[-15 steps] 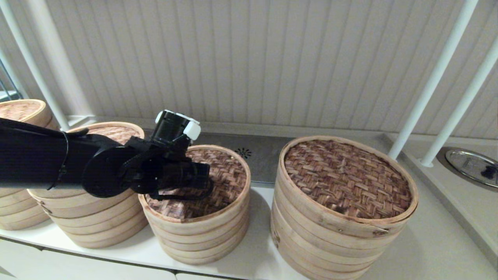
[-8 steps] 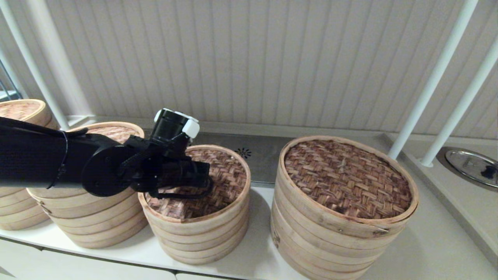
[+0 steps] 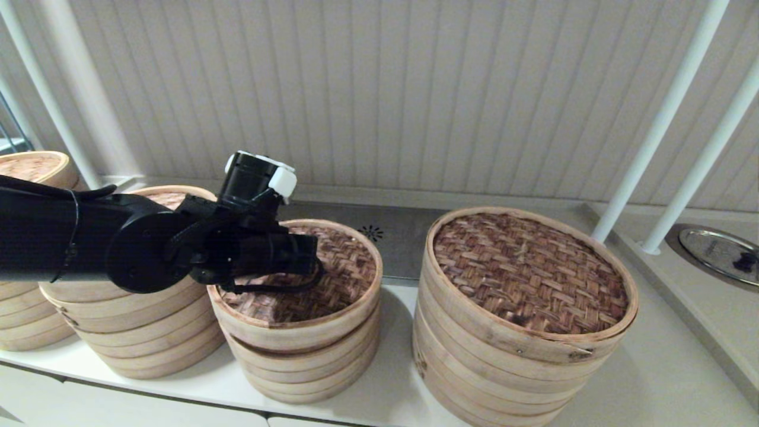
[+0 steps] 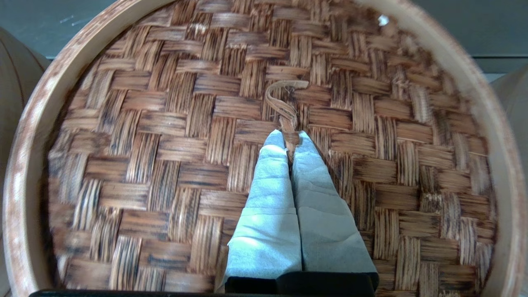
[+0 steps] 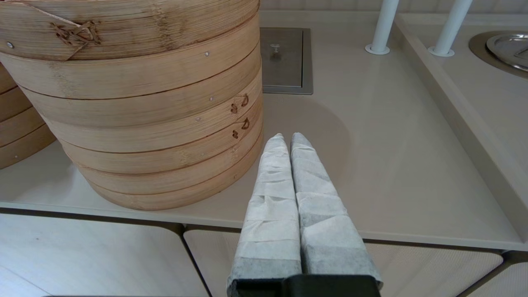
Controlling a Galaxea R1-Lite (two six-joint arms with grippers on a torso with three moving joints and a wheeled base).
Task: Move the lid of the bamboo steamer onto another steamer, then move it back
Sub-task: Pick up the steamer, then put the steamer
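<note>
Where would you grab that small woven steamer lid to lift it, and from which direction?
By the small loop handle at the centre of the bamboo steamer lid, coming from above. The lid is wide and flat with a smooth rim, so the raised loop looks like the only part thin enough to pinch. The left gripper is doing just that, shut on the loop with the lid tilted off its steamer.

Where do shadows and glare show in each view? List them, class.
Head view: the left gripper shadows the bamboo steamer lid on the weave beneath it. Left wrist view: the weave darkens toward one side of the rim. Right wrist view: a soft rounded shadow lies on the counter beside the widest steamer, ahead of the right gripper; the metal disc glints.
</note>
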